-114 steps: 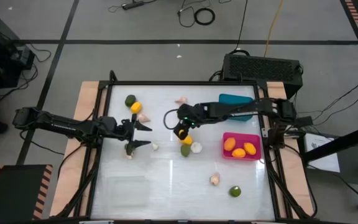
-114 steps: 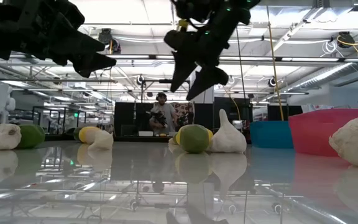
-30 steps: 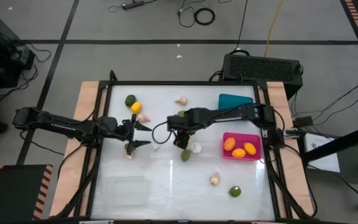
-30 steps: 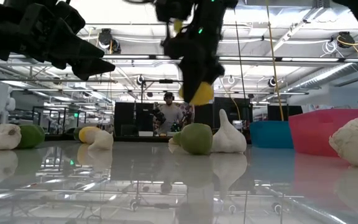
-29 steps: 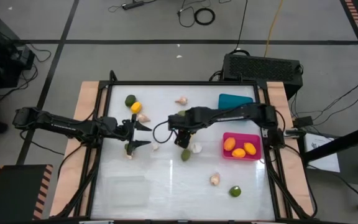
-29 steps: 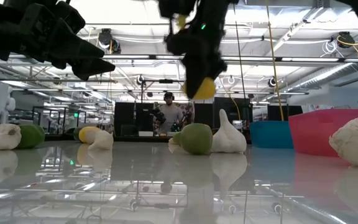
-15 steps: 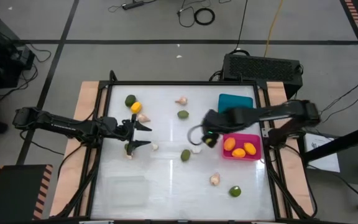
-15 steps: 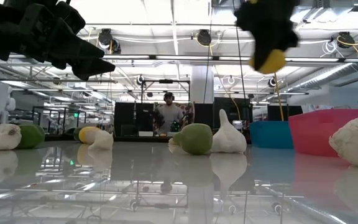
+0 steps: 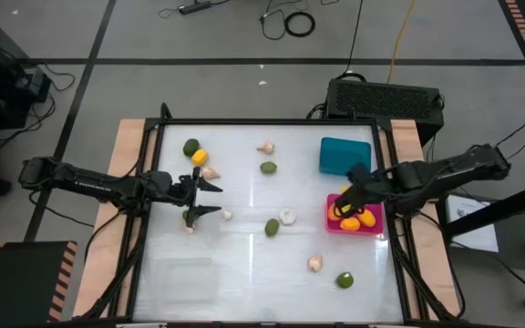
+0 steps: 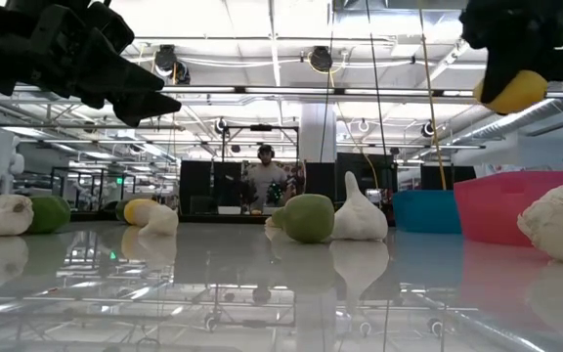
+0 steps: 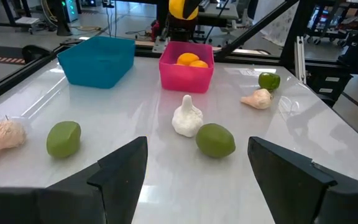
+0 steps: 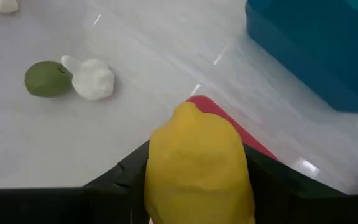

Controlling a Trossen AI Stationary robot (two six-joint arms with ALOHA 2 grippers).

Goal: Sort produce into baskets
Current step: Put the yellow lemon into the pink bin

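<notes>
My right gripper (image 9: pixel 347 195) is shut on a yellow citrus fruit (image 12: pixel 197 165) and hangs over the left rim of the magenta basket (image 9: pixel 371 224), which holds orange fruits. The fruit also shows in the low view (image 10: pixel 511 92). The teal basket (image 9: pixel 345 155) stands just beyond it. My left gripper (image 9: pixel 200 197) is open and empty at the table's left, above the table top. Limes (image 9: pixel 272 227) and garlic bulbs (image 9: pixel 287 217) lie loose on the table. The clear basket (image 9: pixel 185 278) stands at the near left. My right gripper pinches the yellow fruit's two opposite sides (image 12: pixel 157 168) between its two fingers. The fingers come from above, slanting down. The fruit hangs below the fingers (image 10: pixel 501 59), lifted clear, above the magenta basket's rim (image 12: pixel 225 124).
A lime (image 9: pixel 190 147), a yellow fruit (image 9: pixel 199 158) and a garlic (image 9: pixel 210 172) lie at the far left near my left gripper. A lime (image 9: pixel 268 168) and a garlic (image 9: pixel 266 146) lie at the far middle. A garlic (image 9: pixel 315 263) and a lime (image 9: pixel 344 281) lie near the front right.
My right gripper has carried the yellow fruit from the middle of the table toward the table's right edge, staying shut on it and clear of the table. It now hangs over the magenta basket's left rim.
</notes>
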